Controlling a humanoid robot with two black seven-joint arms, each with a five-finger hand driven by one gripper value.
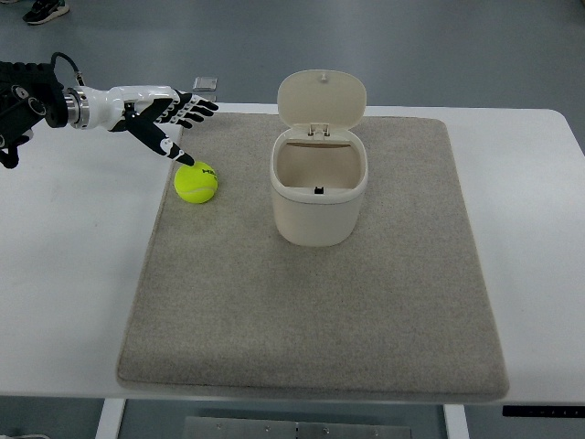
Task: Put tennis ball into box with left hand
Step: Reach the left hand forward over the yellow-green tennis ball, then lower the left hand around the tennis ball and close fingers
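Just left hand (164,117) over tennis ball (196,183) near mat (311,311) edge

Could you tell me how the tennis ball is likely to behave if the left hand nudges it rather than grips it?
The ball is round and sits free on the mat, so it would probably roll away. The mat's rough pile may slow it. The left hand is open, one fingertip at the ball's top edge, so a push from there would likely send it toward the camera.
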